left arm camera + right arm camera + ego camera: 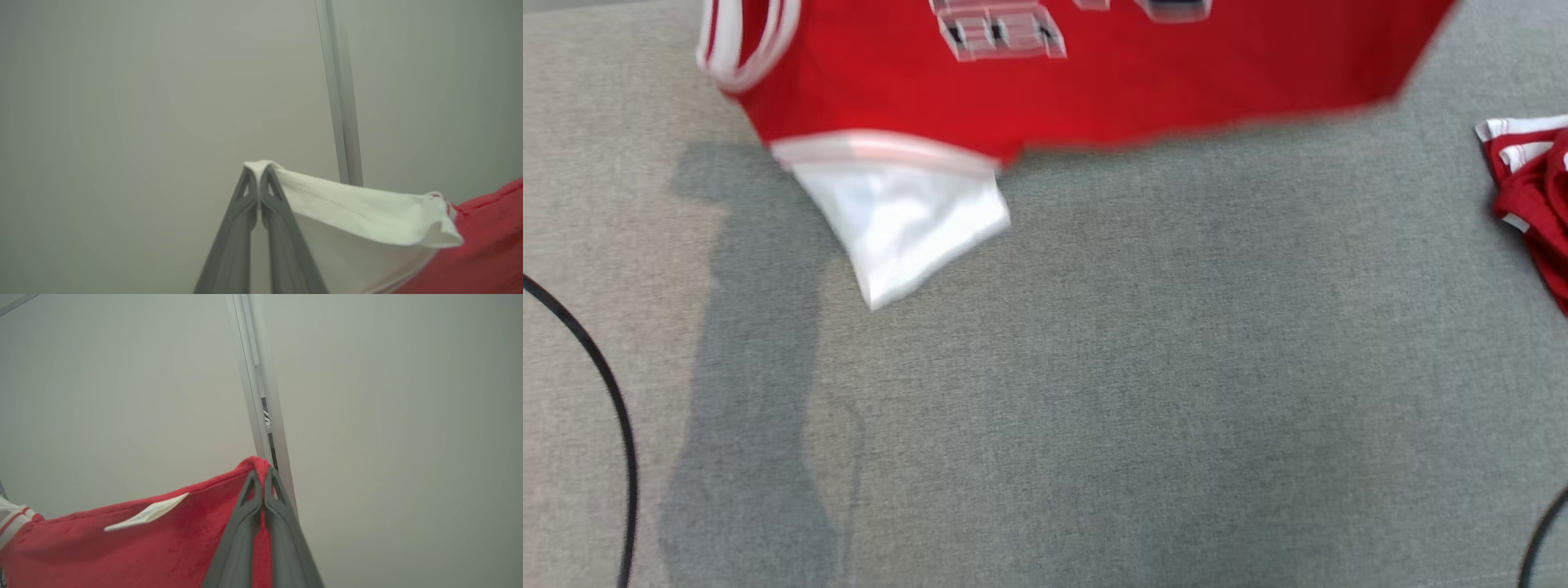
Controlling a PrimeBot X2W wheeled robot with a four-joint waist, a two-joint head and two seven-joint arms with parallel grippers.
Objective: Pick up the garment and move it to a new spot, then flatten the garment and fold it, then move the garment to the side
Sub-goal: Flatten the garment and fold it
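Both our jaws clench the shirt (1094, 90), spread crosswise between them and hanging above the table (1094, 408).

A grey woven cloth surface (1094, 408) spans the head view, with a thin black cable (613, 396) curving along its left edge, another black cable (1539, 535) in the lower right corner, a crumpled red-and-white cloth (1531, 196) at the right edge, and, in both wrist views, a silvery metal post (342, 122) (257, 396) against a plain pale wall (122, 102).
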